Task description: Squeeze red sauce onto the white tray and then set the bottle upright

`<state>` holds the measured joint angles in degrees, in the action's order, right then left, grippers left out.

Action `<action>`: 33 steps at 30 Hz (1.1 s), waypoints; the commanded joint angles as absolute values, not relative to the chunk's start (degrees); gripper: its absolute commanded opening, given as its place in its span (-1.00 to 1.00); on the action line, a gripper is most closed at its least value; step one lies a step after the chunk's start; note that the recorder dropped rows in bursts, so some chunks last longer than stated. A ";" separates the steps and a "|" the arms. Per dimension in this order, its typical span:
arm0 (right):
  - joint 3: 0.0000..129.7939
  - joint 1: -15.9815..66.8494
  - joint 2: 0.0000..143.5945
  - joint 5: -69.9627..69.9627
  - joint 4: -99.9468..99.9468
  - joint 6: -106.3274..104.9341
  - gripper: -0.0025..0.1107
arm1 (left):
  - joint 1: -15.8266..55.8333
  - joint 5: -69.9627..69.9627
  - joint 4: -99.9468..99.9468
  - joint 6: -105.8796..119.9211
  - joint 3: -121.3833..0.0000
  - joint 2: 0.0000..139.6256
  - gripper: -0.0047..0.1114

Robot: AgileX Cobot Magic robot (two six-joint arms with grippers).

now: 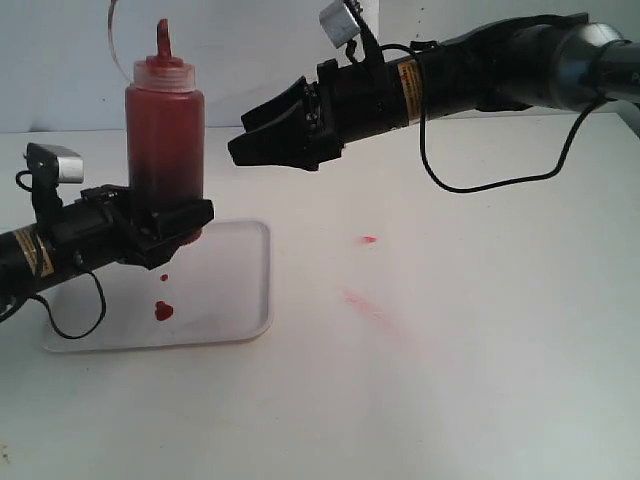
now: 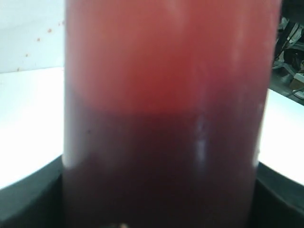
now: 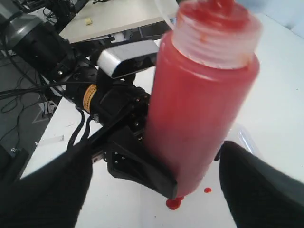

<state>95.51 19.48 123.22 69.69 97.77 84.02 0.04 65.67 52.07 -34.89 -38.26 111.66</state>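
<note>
The bottle is held upright over the far part of the white tray, nozzle up, nearly full of red sauce. My left gripper is shut on its lower body, and the bottle fills the left wrist view. Its base is clear of the tray. A blob of red sauce and a small drop lie on the tray; the right wrist view shows the blob under the bottle. My right gripper hangs open, just right of the bottle and apart from it.
On the table right of the tray are a small red spot and a faint pink smear. The right arm's black cable loops down under it. The left arm reaches in low over the tray's left end.
</note>
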 commanded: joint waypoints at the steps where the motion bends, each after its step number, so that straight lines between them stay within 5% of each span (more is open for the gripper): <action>1: 95.40 20.89 122.61 69.96 97.87 80.95 0.25 | 0.00 69.96 50.86 -34.60 -38.36 111.87 -0.92; 15: 95.40 24.04 123.85 55.25 93.34 80.61 0.25 | 0.61 69.96 59.45 -36.00 -44.62 111.87 -0.92; 19: 95.40 24.32 126.20 60.06 81.14 78.86 0.25 | 3.89 69.96 61.04 -34.45 -45.70 112.10 -0.92; 33: 95.40 28.58 127.50 60.23 87.85 77.89 0.25 | 7.56 69.96 60.46 -32.54 -45.70 112.10 -0.92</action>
